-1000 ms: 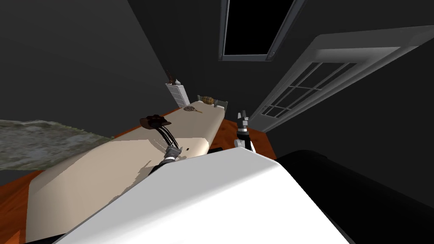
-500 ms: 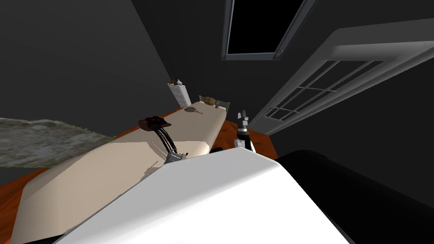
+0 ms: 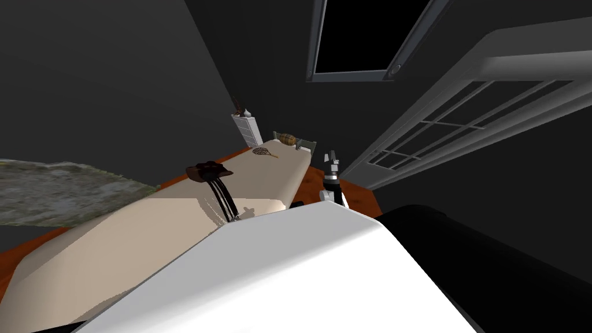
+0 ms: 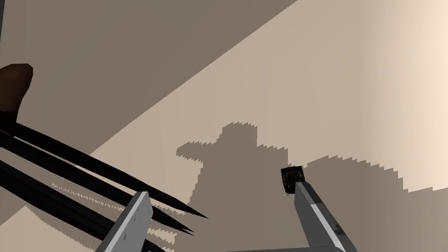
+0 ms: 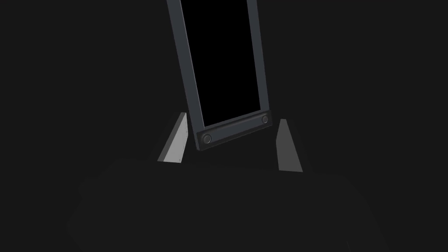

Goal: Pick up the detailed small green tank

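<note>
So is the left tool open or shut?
Open: the left tool has its fingers spread wide, with the small tank at one fingertip, not gripped between them.

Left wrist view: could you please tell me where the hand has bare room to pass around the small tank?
The beige surface is bare beyond the tank, which sits at one fingertip, and between the fingers of the open left gripper, from the black straps across to the tank. It is crowded at the straps, which run past the other fingertip.
</note>
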